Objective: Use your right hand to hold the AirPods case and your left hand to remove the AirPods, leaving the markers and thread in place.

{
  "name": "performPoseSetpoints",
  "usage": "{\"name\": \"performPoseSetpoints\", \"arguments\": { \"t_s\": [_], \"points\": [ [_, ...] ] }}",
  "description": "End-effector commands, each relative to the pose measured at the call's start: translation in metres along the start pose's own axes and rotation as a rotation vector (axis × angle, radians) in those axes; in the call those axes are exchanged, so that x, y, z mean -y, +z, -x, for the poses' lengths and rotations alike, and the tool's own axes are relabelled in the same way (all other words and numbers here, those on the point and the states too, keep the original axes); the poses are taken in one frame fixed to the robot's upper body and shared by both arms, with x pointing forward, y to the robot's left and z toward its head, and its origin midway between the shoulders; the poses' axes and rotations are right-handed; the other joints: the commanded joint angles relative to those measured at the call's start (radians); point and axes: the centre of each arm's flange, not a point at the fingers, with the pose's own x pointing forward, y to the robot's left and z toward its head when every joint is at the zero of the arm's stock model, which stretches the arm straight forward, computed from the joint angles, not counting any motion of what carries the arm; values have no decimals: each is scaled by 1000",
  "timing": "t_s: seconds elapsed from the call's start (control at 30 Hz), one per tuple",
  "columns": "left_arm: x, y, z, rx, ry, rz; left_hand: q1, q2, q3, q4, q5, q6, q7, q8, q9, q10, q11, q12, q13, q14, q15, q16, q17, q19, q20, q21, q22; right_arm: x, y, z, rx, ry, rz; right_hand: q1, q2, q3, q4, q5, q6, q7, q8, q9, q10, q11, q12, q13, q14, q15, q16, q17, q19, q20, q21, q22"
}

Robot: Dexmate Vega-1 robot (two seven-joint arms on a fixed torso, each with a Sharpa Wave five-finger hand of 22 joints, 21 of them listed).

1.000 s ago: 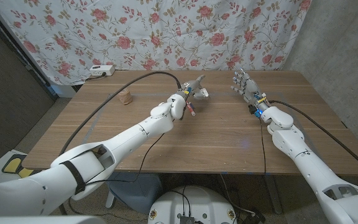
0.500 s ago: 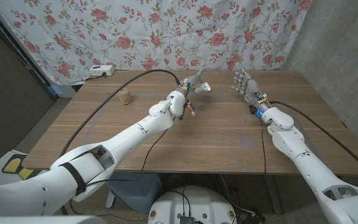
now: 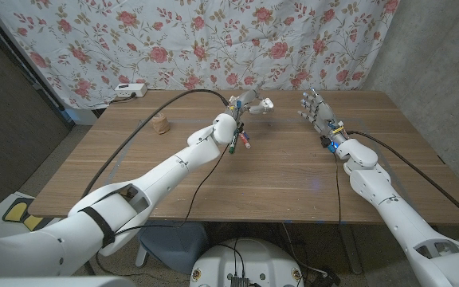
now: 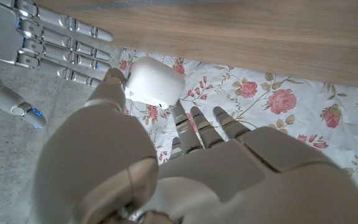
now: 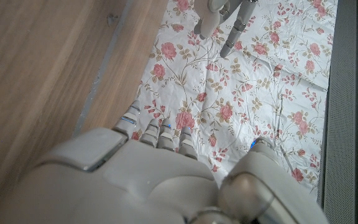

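The left hand [image 3: 249, 104], at upper centre of the head view, pinches the AirPods case [image 3: 266, 103] between thumb and fingertips and holds it off the table [image 3: 293, 171]; in the left wrist view the same white case [image 4: 154, 81] sits at upper centre of the frame, gripped at one end, with most of its rounded body exposed. The right hand [image 3: 314, 108], just right of centre in the upper part of the head view, stands upright with fingers spread and holds nothing; its fingers [image 4: 61, 43] appear in the upper left of the left wrist view, near the case but apart from it. Judged from its form, the case is a small, light, rigid shell with a smooth glossy surface, so it is likely to slip or rotate under a shallow fingertip pinch. The right hand should take it across the broad rounded body, low on the shell, leaving the lid end free. Whether the lid is open cannot be told. Below the left wrist in the head view lie the markers [image 3: 244, 142]; a brown object, possibly the thread [image 3: 162, 123], sits at the left of the table
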Motion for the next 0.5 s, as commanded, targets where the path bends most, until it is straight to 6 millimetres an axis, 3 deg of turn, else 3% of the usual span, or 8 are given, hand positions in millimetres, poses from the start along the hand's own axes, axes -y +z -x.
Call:
{"name": "performPoseSetpoints", "arguments": {
  "t_s": [0.03,0.5],
  "points": [
    [-9,-1,-5,29,18,146,7,13,-3,-1,6,-4,9,-1,5,76,-78,7,1,1,9,-1,4,1,5,-4,3,0,1,1,7,-3,-6,3,6,2,-9,-3,-2,-1,1,4,2,4,2,1,-4,2,3,1,-1,7,1,2],
    [-14,-3,-5,54,20,240,12,14,-7,-2,6,-1,10,-1,5,69,-77,5,3,-7,12,-4,4,2,5,-4,3,-3,-4,1,4,4,-20,4,7,3,-10,-3,0,-1,1,4,2,7,3,1,-4,1,3,1,-1,8,1,2]
  ]
}}
